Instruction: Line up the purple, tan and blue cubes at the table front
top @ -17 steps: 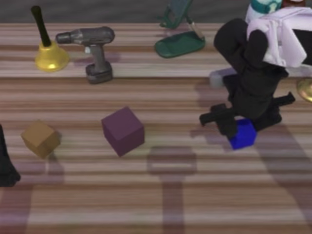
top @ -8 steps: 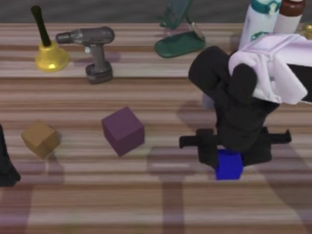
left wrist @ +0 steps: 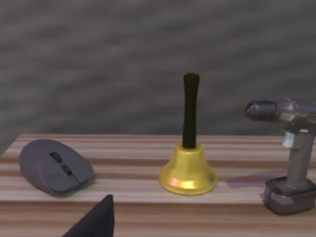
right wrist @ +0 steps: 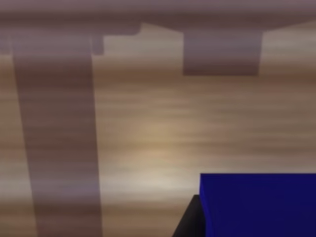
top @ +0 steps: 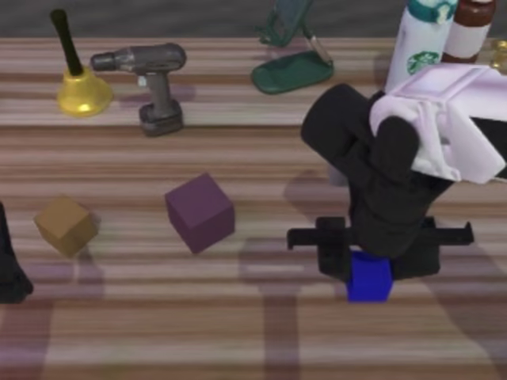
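Table (top: 119, 332): striped wood grain, fills the top view.

Right arm (top: 396, 158): black, white wrist cover, reaches in from upper right of the frame toward right of centre. Right gripper (top: 368, 265) sits over the blue cube (top: 369, 279), lower right of centre. Fingers pinch the cube; the right wrist view shows its blue face (right wrist: 256, 205) against a dark finger (right wrist: 190, 219).

Purple cube (top: 200, 212): left of centre, rotated, standing alone.

Tan cube (top: 66, 225): far left, mid-height, well apart from the purple one.

Left gripper (top: 9, 273): parked at left edge; cannot tell whether its fingers are spread or pressed together.

Back row, upper frame: drill (top: 150, 79), gold bell (top: 79, 87), green stand (top: 291, 63).
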Motion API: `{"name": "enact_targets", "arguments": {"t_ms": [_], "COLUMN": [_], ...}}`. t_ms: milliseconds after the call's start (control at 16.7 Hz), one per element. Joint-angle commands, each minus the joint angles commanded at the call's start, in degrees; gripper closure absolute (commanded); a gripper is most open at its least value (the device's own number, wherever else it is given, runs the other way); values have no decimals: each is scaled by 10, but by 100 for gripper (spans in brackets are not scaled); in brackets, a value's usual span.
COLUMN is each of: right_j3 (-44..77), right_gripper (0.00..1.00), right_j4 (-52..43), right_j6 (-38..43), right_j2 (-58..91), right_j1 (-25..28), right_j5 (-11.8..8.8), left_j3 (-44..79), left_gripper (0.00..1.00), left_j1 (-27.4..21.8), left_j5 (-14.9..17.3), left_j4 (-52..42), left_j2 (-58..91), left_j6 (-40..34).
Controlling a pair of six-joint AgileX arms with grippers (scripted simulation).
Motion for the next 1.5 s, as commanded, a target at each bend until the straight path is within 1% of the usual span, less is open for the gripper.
{"name": "enact_targets", "arguments": {"t_ms": [120, 480, 780, 1500], "right_j3": [-14, -86, -93, -93], "right_gripper": [100, 100, 100, 10], "right_j4": [21, 142, 152, 152], "right_j6": [1, 3, 4, 4], "right_j2": [7, 54, 59, 59], "right_j1": [-1, 5, 6, 6], "right_j5": [0, 1, 1, 1], "left_j3": [0, 0, 0, 0], "left_gripper": [0, 0, 0, 0], "left_j1": [0, 0, 0, 0], "left_j5": [0, 0, 0, 0], "left_j4": [0, 0, 0, 0], "left_j2": [0, 0, 0, 0], "left_j6": [0, 0, 0, 0]}}
